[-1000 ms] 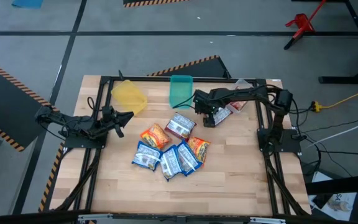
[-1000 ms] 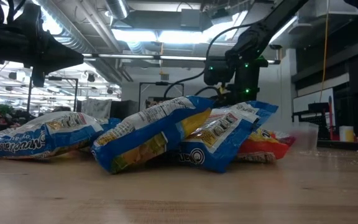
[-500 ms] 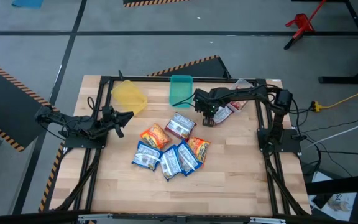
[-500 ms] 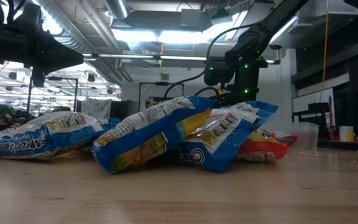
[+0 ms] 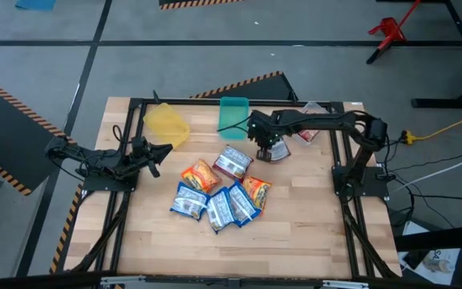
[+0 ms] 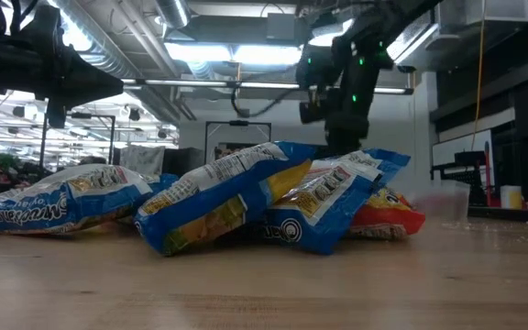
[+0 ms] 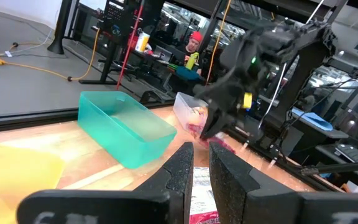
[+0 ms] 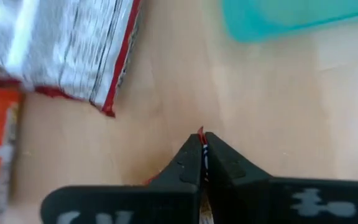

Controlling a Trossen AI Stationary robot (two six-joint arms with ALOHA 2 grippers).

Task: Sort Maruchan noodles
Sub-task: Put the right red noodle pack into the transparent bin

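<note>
Right end effector (image 5: 273,151) clamped on red packet (image 5: 278,149) edge, near teal bin (image 5: 233,115). Thin pinch: packet may slip, drop short. Left end effector (image 5: 157,158) closed, idle.

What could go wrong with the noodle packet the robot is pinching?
1. The right end effector seems to hold the packet only by a thin edge, so it might slip out.
2. The teal bin sits close by, so a swing could knock it.
3. Another red-and-silver packet lies near and might get pushed.
</note>
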